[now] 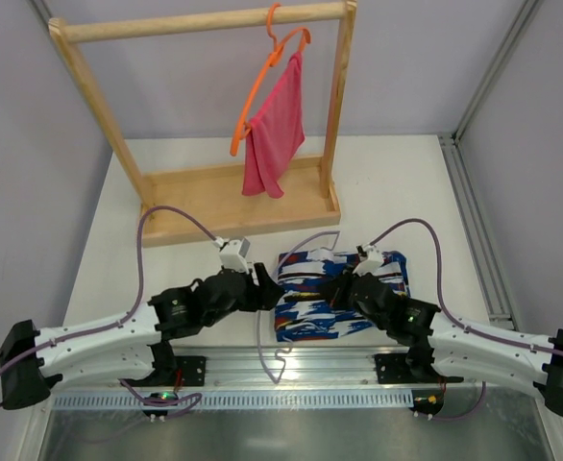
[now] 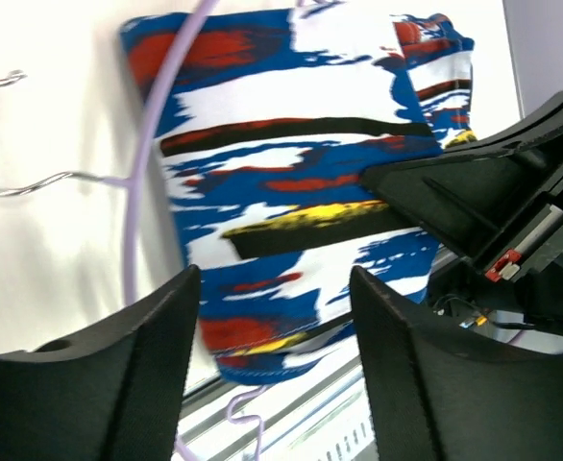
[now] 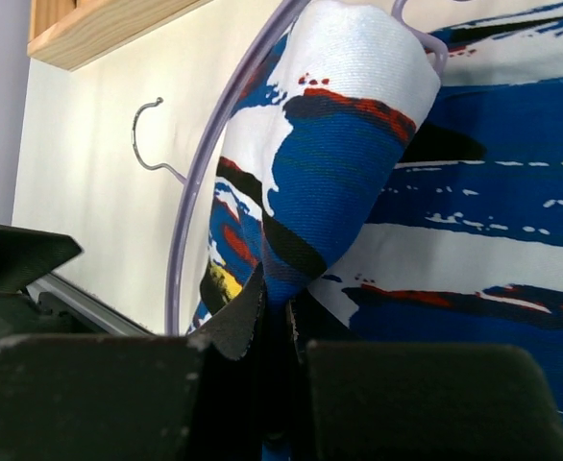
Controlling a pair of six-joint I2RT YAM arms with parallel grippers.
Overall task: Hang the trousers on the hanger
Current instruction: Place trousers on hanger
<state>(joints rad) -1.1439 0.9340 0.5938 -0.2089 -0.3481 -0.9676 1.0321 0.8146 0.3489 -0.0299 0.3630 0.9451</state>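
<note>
While right gripper (image 3: 277,322) pinches trousers (image 3: 339,144) | left gripper (image 2: 274,288) parted beside them

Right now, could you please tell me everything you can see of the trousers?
The trousers are a soft woven garment in a bold blue, white, red and black brushstroke print with some yellow. They lie folded into a compact block on the table, near its front edge, between the two arms. The right gripper is shut on one fold, pinching it up into a cone. The lilac hanger curves along their left edge, against the fabric. The open left gripper holds nothing.
</note>
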